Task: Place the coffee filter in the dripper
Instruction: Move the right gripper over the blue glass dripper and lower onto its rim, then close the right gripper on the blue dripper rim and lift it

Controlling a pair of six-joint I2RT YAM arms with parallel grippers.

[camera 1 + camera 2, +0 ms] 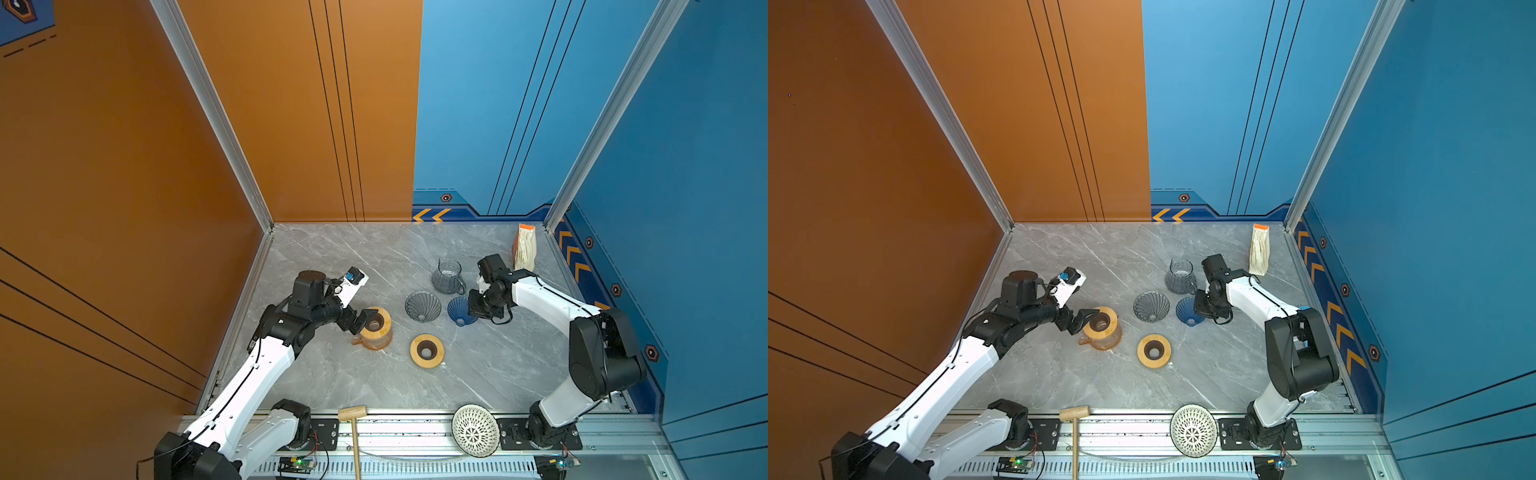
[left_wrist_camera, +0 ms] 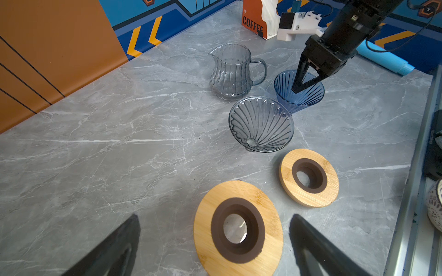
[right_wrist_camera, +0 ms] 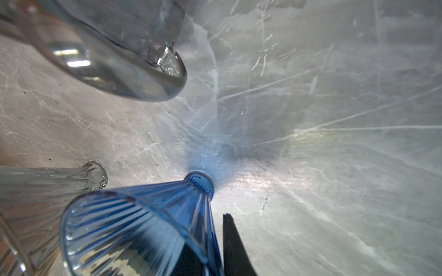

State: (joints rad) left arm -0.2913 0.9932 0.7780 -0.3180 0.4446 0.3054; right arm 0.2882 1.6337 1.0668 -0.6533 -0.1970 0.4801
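"Since you stood at the near edge, what lay closest?"

"On the frame rail (image 1: 399, 428) along that edge, a wooden mallet (image 1: 352, 413) and a white lattice bowl (image 1: 475, 430). Beyond them, a bamboo ring (image 1: 427, 351) lay flat on the marble surface (image 1: 332, 249)."

"And the pincers?"

"The left gripper (image 2: 214, 218) gaped at full spread over a second bamboo ring (image 1: 385, 318) capping a glass server (image 1: 376, 343) nearer the left edge, with nothing in it. Farther in, the right gripper (image 2: 296, 89) was pinched on the wall of the blue dripper (image 1: 460, 309) — one finger inside the cone, one outside. A grey dripper (image 1: 422, 306) sat just beside it, a glass pitcher (image 1: 448, 276) behind both."

"The filters?"

"The coffee filters (image 1: 525, 251) stood upright in their orange box (image 2: 251, 21) at the far right corner — apart from both drippers."
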